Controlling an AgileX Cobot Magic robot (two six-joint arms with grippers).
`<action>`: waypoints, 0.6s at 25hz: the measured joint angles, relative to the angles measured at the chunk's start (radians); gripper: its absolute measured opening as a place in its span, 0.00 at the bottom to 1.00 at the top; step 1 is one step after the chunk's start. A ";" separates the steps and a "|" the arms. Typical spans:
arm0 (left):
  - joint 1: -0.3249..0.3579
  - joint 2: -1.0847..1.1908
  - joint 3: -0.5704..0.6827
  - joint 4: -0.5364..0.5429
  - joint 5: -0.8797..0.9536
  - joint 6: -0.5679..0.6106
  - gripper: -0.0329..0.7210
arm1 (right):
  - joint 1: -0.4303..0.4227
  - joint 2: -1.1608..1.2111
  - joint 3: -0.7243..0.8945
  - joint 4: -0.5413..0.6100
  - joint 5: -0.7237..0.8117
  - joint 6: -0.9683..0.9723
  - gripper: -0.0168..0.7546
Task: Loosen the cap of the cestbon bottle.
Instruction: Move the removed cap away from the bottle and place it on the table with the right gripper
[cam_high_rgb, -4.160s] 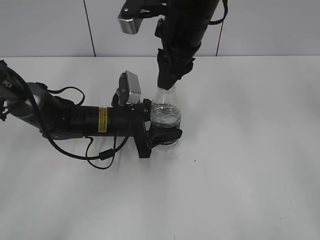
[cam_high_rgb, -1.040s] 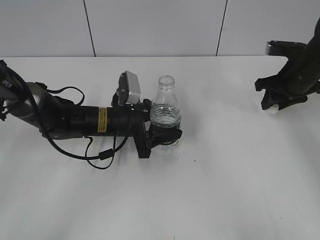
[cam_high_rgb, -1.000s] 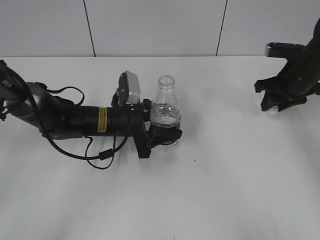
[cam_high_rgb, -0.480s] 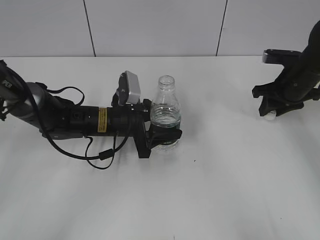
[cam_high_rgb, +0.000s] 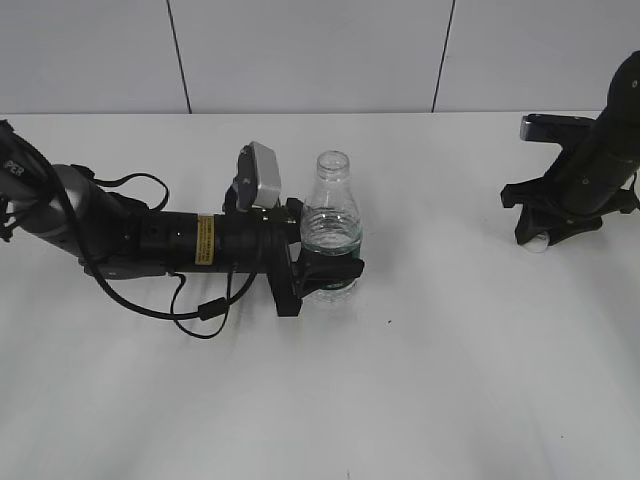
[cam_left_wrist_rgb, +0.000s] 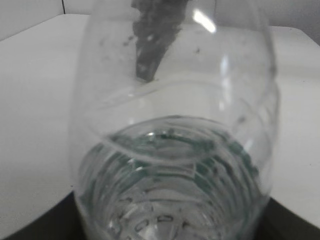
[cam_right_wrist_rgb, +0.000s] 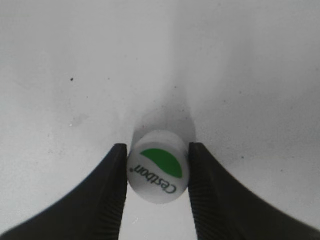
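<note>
The cestbon bottle (cam_high_rgb: 331, 243) stood upright and uncapped on the white table (cam_high_rgb: 420, 380), the left gripper (cam_high_rgb: 330, 272) clamped around its lower body. Well to the bottle's right, the right gripper (cam_right_wrist_rgb: 156, 175) hung low over the table, its jaws closed against the cap (cam_right_wrist_rgb: 158, 166) between them.

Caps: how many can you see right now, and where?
1. The cap is off the bottle, held between the right tool's fingers low over the table at far right. No others visible.
</note>
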 joint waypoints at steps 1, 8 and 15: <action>0.000 0.000 0.000 0.000 0.000 0.000 0.58 | 0.000 0.000 0.000 0.000 0.002 0.000 0.39; 0.000 0.000 0.000 -0.001 0.001 0.000 0.58 | 0.000 0.002 0.000 0.003 0.014 0.000 0.68; 0.000 0.000 0.000 -0.002 0.003 0.000 0.58 | 0.000 -0.068 0.000 0.002 0.038 0.000 0.77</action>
